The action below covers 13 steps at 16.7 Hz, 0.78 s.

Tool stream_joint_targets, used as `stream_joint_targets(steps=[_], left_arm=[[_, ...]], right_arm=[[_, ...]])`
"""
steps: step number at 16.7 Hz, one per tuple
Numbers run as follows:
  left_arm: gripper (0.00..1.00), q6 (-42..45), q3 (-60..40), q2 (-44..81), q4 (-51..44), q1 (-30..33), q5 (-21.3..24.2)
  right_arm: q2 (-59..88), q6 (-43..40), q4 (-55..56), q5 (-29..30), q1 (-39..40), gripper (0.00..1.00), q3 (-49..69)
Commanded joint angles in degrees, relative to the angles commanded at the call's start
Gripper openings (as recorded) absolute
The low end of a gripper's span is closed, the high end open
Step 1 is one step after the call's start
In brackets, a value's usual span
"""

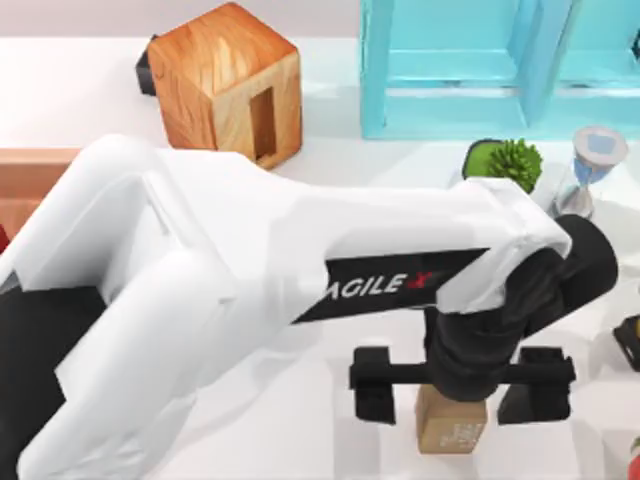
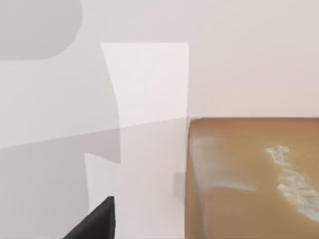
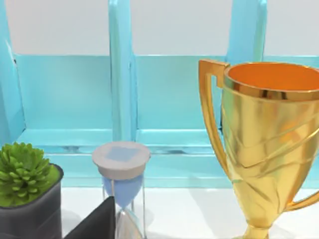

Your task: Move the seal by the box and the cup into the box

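Observation:
The seal [image 1: 452, 428] is a small tan block with whitish marks, standing near the front of the table, right of centre. My left arm reaches across from the left, and my left gripper [image 1: 455, 395] hangs open right over the seal, one black finger on each side and both clear of it. In the left wrist view the seal [image 2: 254, 179] is very close, with one dark fingertip [image 2: 97, 223] beside it. The box [image 1: 30, 168] shows as a reddish-brown wall at the far left edge, largely hidden by the arm. The cup is hidden. A dark part of my right gripper [image 3: 99, 221] faces the back right objects.
An orange wood-grain cube [image 1: 225, 85] with a slot stands at the back left. The turquoise frame [image 1: 480, 70] lines the back right, with a potted plant [image 1: 510, 160] and an hourglass [image 1: 595, 165] before it. A gold trophy [image 3: 269, 144] stands near the hourglass [image 3: 122, 174].

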State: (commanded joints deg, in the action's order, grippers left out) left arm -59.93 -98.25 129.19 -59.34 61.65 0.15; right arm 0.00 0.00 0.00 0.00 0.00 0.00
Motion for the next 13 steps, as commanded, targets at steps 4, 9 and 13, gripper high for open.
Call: stream_joint_targets(steps=[4, 9, 13], left_arm=[[0.70, 0.00, 0.00, 0.00, 0.00, 0.00, 0.00], [0.32, 0.00, 0.00, 0.00, 0.00, 0.00, 0.00], [0.02, 0.00, 0.00, 0.00, 0.00, 0.00, 0.00]], right_arm=[[0.00, 0.00, 0.00, 0.00, 0.00, 1.00, 0.00], [0.00, 0.00, 0.00, 0.00, 0.00, 1.00, 0.00], [0.00, 0.00, 0.00, 0.00, 0.00, 1.00, 0.00]])
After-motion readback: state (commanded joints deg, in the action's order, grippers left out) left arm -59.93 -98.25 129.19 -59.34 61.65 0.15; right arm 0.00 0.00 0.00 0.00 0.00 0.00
